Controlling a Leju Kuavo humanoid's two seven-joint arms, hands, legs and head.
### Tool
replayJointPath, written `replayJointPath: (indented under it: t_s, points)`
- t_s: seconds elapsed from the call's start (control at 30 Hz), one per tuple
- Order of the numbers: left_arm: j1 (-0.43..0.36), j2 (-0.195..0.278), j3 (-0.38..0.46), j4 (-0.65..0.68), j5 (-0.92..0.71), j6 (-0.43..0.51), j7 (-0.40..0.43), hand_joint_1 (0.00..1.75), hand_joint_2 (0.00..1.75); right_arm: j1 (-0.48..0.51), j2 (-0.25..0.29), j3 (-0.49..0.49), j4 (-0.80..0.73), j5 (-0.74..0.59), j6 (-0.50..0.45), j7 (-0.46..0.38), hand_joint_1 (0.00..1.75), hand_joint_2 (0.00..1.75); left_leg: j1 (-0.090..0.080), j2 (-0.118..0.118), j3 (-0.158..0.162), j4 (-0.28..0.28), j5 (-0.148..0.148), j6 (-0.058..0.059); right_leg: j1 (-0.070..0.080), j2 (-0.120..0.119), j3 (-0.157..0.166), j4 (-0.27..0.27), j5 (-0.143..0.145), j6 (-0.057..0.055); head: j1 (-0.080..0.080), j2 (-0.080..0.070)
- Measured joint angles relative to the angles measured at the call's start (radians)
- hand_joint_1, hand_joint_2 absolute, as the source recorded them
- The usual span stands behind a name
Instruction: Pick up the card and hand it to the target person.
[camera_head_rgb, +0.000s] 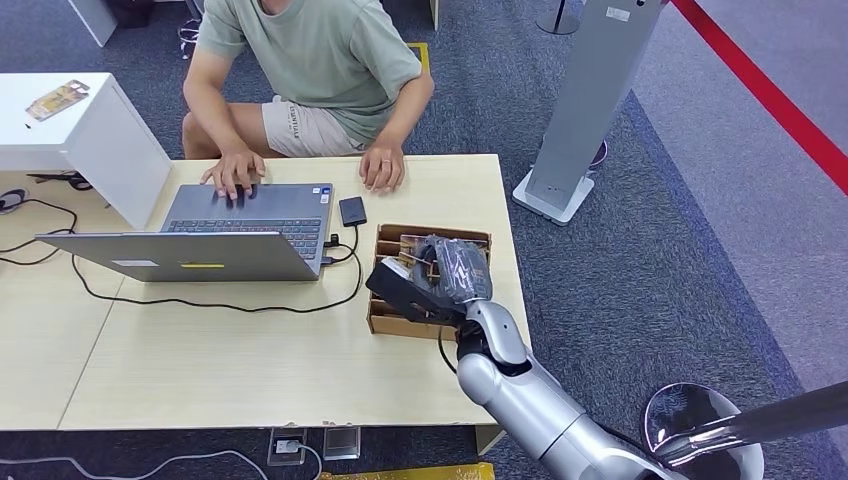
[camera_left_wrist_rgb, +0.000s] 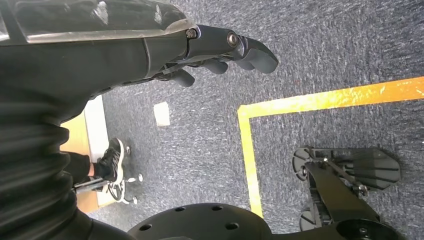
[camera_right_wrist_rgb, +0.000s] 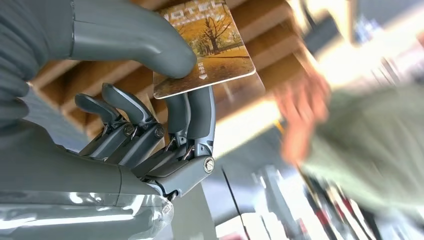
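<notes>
In the head view, the right hand (camera_head_rgb: 452, 268) hovers over a brown cardboard box with dividers (camera_head_rgb: 384, 318) at the right end of the pale wooden table (camera_head_rgb: 250, 360). The dark hand and its wrist cover hide most of the box's inside, and what the fingers do cannot be made out from here. A person in a green T-shirt (camera_head_rgb: 330, 55) sits at the table's far side, head cut off by the picture's top edge, one hand on an open grey laptop (camera_head_rgb: 215, 235) and the other resting on the table. A small black drive (camera_head_rgb: 352, 211) lies between the laptop and the box.

In the left wrist view, the left hand (camera_left_wrist_rgb: 220, 50) hangs above blue-grey carpet (camera_left_wrist_rgb: 325, 40) crossed by yellow tape (camera_left_wrist_rgb: 300, 104); its fingers are curled loosely and hold nothing.

In the right wrist view, the right hand pinches a card printed with autumn trees (camera_right_wrist_rgb: 212, 47) between the thick grey thumb (camera_right_wrist_rgb: 135, 42) and dark fingers (camera_right_wrist_rgb: 200, 117), just beside the box's wooden-brown dividers. The thumb covers one corner of the card and its lettering is cut off at the edge. The person appears beyond as a blur.
</notes>
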Motion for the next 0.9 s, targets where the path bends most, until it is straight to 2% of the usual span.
replayJointPath:
  t_s: [0.1,0.2,0.53,0.73,0.9]
  points:
    - [0.000,0.000,0.000,0.000,-0.004,0.000,-0.003,0.00,1.75,0.014,-0.009,-0.017,-0.037,0.026,-0.095,-0.047,1.75,1.75,0.000,0.000,0.000,0.000,0.000,0.000,0.000,0.000,0.000,0.000,0.000,0.000,0.000,0.000]
    - [0.001,0.000,0.000,0.000,-0.009,0.000,-0.005,0.00,1.75,0.027,-0.018,-0.033,-0.070,0.035,-0.123,-0.065,1.75,1.75,0.000,0.000,0.000,0.000,0.000,0.000,0.000,0.000,0.000,0.000,0.000,0.000,0.001,0.000]
    - [0.000,0.000,-0.001,0.000,-0.035,-0.008,-0.006,0.00,1.75,-0.006,-0.029,-0.066,-0.111,-0.044,-0.065,-0.070,1.75,1.75,0.000,0.000,-0.001,0.000,0.000,0.000,0.000,0.000,0.000,0.000,0.000,0.000,-0.001,0.000]
    - [-0.002,0.000,-0.003,0.000,-0.053,-0.011,-0.015,0.00,1.75,-0.166,0.007,-0.068,-0.004,-0.111,0.000,-0.069,1.75,1.75,0.000,0.000,-0.001,0.000,0.001,0.000,0.000,0.000,0.000,0.001,0.001,0.000,0.001,0.000]
    - [-0.003,0.001,-0.003,0.000,-0.055,-0.011,-0.023,0.00,1.75,-0.308,0.060,-0.060,0.185,-0.100,0.067,-0.009,1.75,1.75,0.000,0.000,-0.001,0.000,0.001,0.000,0.000,-0.001,0.000,0.001,0.001,0.000,0.000,0.000]
